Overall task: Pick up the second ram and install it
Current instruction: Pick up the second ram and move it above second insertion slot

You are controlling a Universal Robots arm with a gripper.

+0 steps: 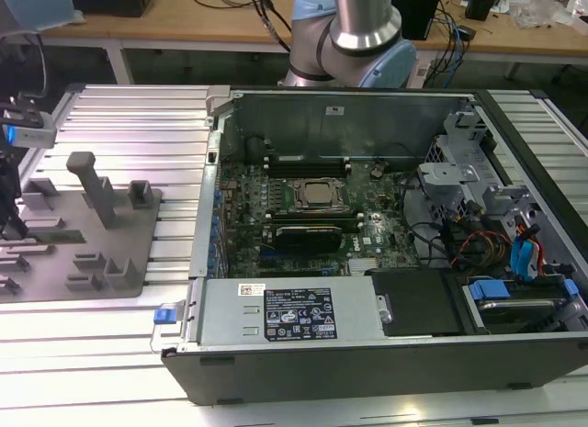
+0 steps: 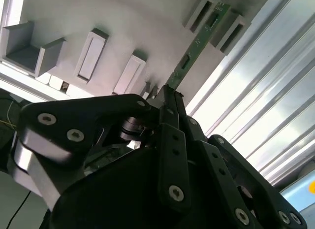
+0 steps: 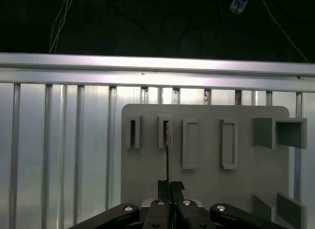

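Note:
The second ram [image 2: 197,42] is a thin green board seen edge-on. In the first wrist view the second ram [image 3: 167,155] shows as a narrow dark line. Its far end is in the air above the grey fixture plate [image 3: 206,189]. My gripper [image 2: 165,93] is shut on the near end of the stick, with its black fingers pressed flat against both faces. The first wrist view also has the gripper [image 3: 170,185] closed on the stick. In the exterior view the gripper [image 1: 11,220] hangs over the fixture plate [image 1: 83,271] at the exterior view's far left.
An open computer case [image 1: 386,344] lies at the centre and right of the exterior view. Inside are the motherboard [image 1: 367,230], a silver processor [image 1: 317,196] and a black card [image 1: 308,234]. The arm's base [image 1: 354,41] stands behind the case. Ribbed aluminium table [image 1: 110,353] surrounds it all.

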